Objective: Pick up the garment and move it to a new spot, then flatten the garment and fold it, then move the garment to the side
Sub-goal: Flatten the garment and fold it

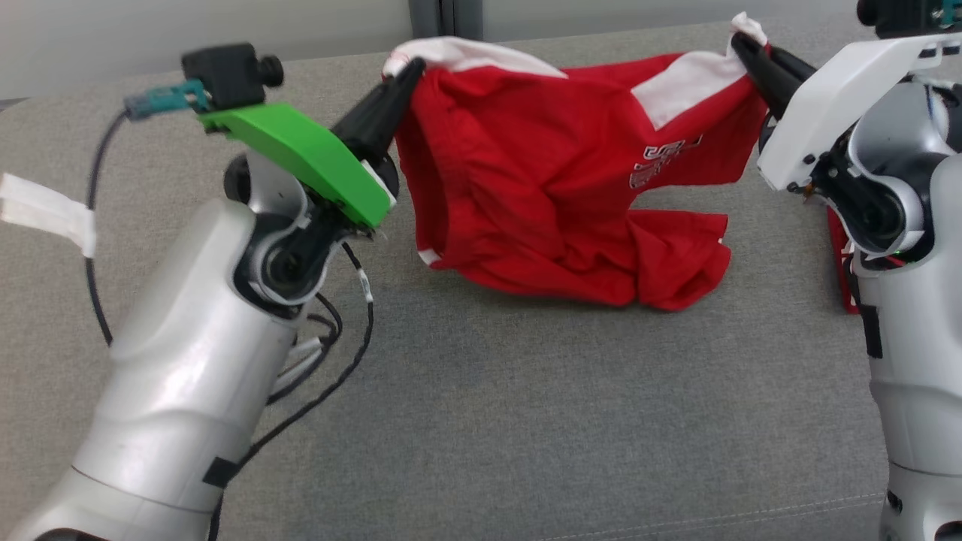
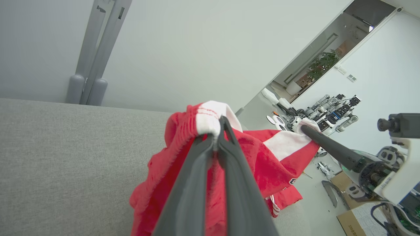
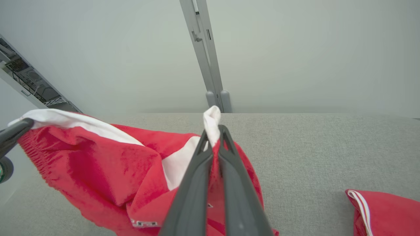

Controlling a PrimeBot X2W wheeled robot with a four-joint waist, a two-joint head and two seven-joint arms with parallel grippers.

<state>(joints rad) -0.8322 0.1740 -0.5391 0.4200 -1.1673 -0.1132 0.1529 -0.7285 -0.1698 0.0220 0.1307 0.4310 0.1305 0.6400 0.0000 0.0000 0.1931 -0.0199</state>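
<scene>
The garment (image 1: 541, 188) is a red piece with white bands and white lettering. It hangs stretched between both arms above the grey table (image 1: 481, 421), its lower folds resting on the cloth surface. My left gripper (image 1: 409, 71) is shut on its white-edged left corner; the left wrist view shows that gripper (image 2: 217, 129) pinching the white hem of the garment (image 2: 262, 154). My right gripper (image 1: 740, 41) is shut on the white right corner. In the right wrist view that gripper (image 3: 213, 131) clamps a white tip of the garment (image 3: 108, 160).
A second red cloth (image 3: 387, 213) with white stripes lies on the table at the right, partly behind my right arm (image 1: 842, 248). A strip of white tape (image 1: 45, 210) is at the table's left. A grey post (image 3: 210, 65) stands behind the far edge.
</scene>
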